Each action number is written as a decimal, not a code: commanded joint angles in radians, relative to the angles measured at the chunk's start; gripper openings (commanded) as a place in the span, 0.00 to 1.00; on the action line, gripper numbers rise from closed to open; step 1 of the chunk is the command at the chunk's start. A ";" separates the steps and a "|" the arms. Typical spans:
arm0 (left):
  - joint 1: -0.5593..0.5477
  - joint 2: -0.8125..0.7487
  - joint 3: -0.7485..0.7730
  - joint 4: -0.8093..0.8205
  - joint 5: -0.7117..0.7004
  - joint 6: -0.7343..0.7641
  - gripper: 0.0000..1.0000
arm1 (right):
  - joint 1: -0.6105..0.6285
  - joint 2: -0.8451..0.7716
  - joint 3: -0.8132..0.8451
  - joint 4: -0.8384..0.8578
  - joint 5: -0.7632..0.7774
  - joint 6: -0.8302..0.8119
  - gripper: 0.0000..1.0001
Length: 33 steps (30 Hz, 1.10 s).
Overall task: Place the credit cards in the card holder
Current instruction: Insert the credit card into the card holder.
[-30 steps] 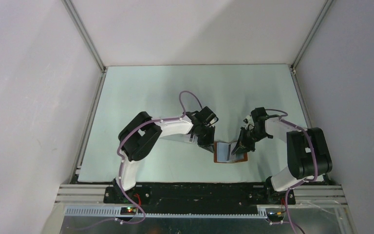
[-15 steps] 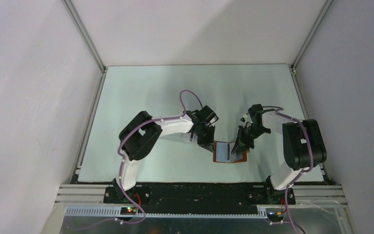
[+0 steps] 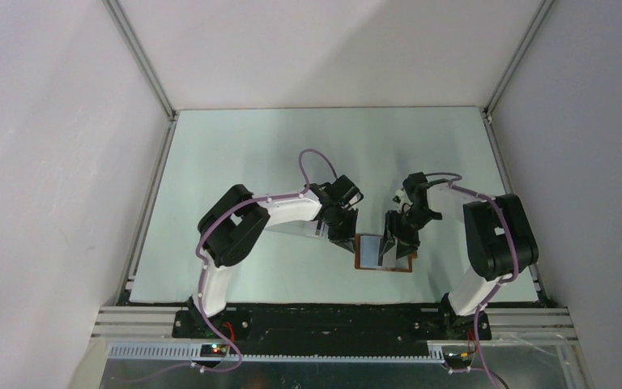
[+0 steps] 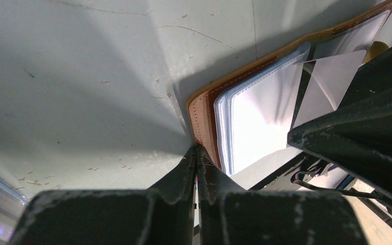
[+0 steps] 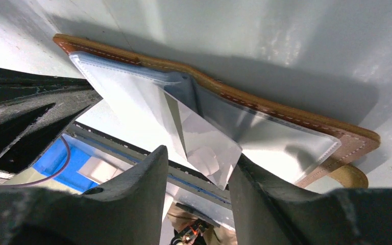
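The tan card holder (image 3: 370, 253) lies open on the table between my two grippers, its pale inner pockets facing up. My left gripper (image 3: 347, 241) is shut on the brown left edge of the card holder (image 4: 204, 109), its tips (image 4: 196, 149) pinched together at the leather rim. A pale credit card (image 5: 204, 140) stands slanted in the middle pockets of the card holder (image 5: 286, 115). My right gripper (image 5: 200, 157) is open, with the card's free corner between its fingers. The same card (image 4: 326, 81) shows in the left wrist view beside the right gripper's dark fingers (image 4: 367, 117).
The pale green table (image 3: 251, 162) is boxed in by white walls at the left, right and back. A black metal rail (image 3: 332, 312) with the arm bases runs along the near edge, close in front of the card holder.
My right gripper has opened and let go of the card, which stays standing in the holder. The right arm has shifted left over the holder. The left gripper has not moved.
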 commanded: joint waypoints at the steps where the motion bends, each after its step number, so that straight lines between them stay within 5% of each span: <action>1: 0.013 0.049 0.010 -0.030 -0.111 0.054 0.08 | 0.017 -0.040 0.024 0.021 0.036 -0.015 0.52; 17: 0.012 0.062 0.036 -0.041 -0.103 0.054 0.07 | 0.108 0.068 0.113 -0.010 -0.037 -0.088 0.59; 33: 0.012 0.037 0.029 -0.043 -0.091 0.042 0.07 | 0.145 0.078 0.117 0.139 -0.239 0.094 0.62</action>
